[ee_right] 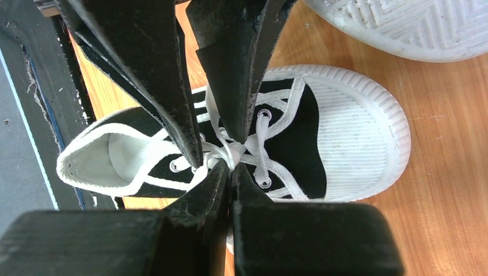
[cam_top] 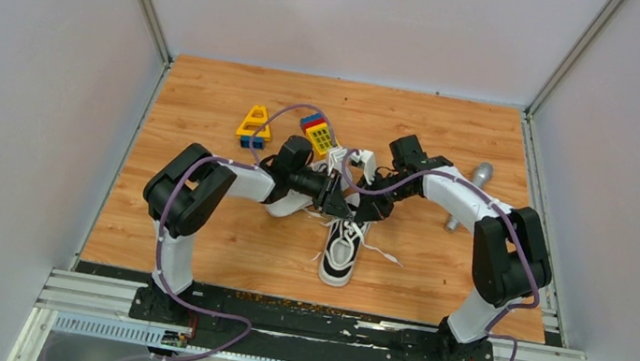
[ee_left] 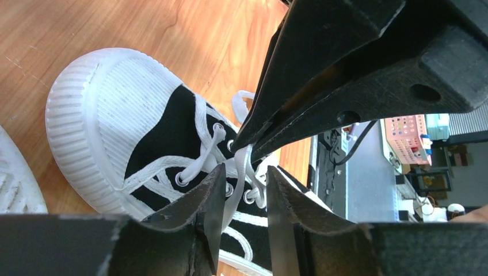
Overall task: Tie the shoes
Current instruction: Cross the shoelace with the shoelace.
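One black shoe (cam_top: 340, 257) with a white toe cap stands upright at the table's middle. It also shows in the left wrist view (ee_left: 115, 115) and the right wrist view (ee_right: 345, 132). The other shoe (cam_top: 289, 205) lies overturned under the left arm, white sole (ee_right: 414, 29) up. My right gripper (ee_right: 231, 167) is shut on a white lace (ee_right: 221, 150) just above the eyelets. My left gripper (ee_left: 244, 172) is open, one finger on each side of that lace (ee_left: 241, 167), close below the right gripper's tips. Both grippers meet over the shoe (cam_top: 349, 203).
A yellow toy block (cam_top: 254, 124) and a colourful block (cam_top: 318, 133) stand behind the left arm. A grey metal cylinder (cam_top: 477, 179) lies at the back right. Loose lace ends (cam_top: 381, 253) trail right of the shoe. Grey walls enclose the wooden table (cam_top: 193, 248).
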`<move>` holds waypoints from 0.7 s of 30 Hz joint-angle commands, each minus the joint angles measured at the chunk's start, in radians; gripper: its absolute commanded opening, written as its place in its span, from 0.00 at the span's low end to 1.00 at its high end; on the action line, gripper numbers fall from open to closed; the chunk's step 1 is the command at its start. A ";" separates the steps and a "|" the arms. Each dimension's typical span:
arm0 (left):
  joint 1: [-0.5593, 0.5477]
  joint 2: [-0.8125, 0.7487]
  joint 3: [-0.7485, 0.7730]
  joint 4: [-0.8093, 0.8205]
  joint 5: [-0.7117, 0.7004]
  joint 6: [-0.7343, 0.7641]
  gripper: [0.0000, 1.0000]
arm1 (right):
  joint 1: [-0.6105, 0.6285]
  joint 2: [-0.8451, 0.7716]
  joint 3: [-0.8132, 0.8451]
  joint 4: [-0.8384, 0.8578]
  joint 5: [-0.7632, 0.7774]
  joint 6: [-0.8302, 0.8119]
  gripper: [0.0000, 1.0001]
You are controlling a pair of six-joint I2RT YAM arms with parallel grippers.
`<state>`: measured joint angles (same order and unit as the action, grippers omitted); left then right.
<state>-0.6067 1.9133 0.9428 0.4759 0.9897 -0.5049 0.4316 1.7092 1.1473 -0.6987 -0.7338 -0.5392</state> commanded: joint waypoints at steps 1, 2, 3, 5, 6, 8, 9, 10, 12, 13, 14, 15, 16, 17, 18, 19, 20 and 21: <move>-0.020 -0.037 0.003 0.009 -0.007 0.055 0.38 | 0.003 -0.024 0.038 0.020 0.001 0.022 0.00; -0.022 -0.037 0.006 0.004 -0.019 0.059 0.38 | 0.003 -0.024 0.038 0.020 0.001 0.025 0.00; -0.025 -0.038 0.008 -0.010 -0.026 0.067 0.36 | 0.002 -0.023 0.040 0.020 0.000 0.028 0.00; -0.027 -0.036 0.016 -0.033 -0.050 0.077 0.31 | 0.003 -0.024 0.040 0.019 0.001 0.032 0.00; -0.027 -0.035 0.019 -0.037 -0.064 0.078 0.30 | 0.003 -0.024 0.040 0.018 0.001 0.032 0.00; -0.027 -0.034 0.026 -0.048 -0.081 0.078 0.29 | 0.003 -0.026 0.040 0.017 0.001 0.036 0.00; -0.028 -0.031 0.029 -0.056 -0.081 0.078 0.29 | 0.003 -0.025 0.040 0.018 0.000 0.037 0.00; -0.027 -0.030 0.033 -0.056 -0.075 0.076 0.29 | 0.002 -0.025 0.040 0.017 -0.001 0.040 0.00; -0.027 -0.026 0.038 -0.035 -0.050 0.057 0.32 | 0.002 -0.023 0.043 0.018 0.000 0.044 0.00; -0.028 -0.023 0.039 -0.021 -0.040 0.046 0.32 | 0.003 -0.022 0.045 0.019 0.001 0.046 0.00; -0.027 -0.021 0.039 0.003 -0.024 0.028 0.32 | 0.003 -0.021 0.047 0.019 0.003 0.047 0.00; -0.028 -0.019 0.040 0.015 -0.014 0.020 0.32 | 0.002 -0.020 0.047 0.019 0.003 0.048 0.00; -0.027 -0.014 0.041 0.030 -0.001 0.005 0.32 | 0.003 -0.019 0.049 0.018 0.005 0.049 0.00; -0.028 -0.012 0.047 0.030 0.000 0.003 0.32 | 0.002 -0.018 0.049 0.019 0.004 0.050 0.00; -0.027 -0.007 0.050 0.026 -0.001 -0.001 0.31 | 0.002 -0.018 0.050 0.019 0.004 0.051 0.00; -0.027 -0.005 0.054 0.025 -0.002 -0.003 0.31 | 0.003 -0.018 0.051 0.019 0.003 0.052 0.00; -0.027 0.000 0.057 0.024 -0.002 -0.008 0.31 | 0.003 -0.017 0.051 0.019 0.003 0.053 0.00; -0.027 0.003 0.063 0.021 -0.004 -0.009 0.30 | 0.002 -0.017 0.052 0.018 0.003 0.056 0.00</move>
<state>-0.6193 1.9133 0.9512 0.4461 0.9455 -0.5045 0.4301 1.7092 1.1572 -0.7010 -0.7319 -0.4969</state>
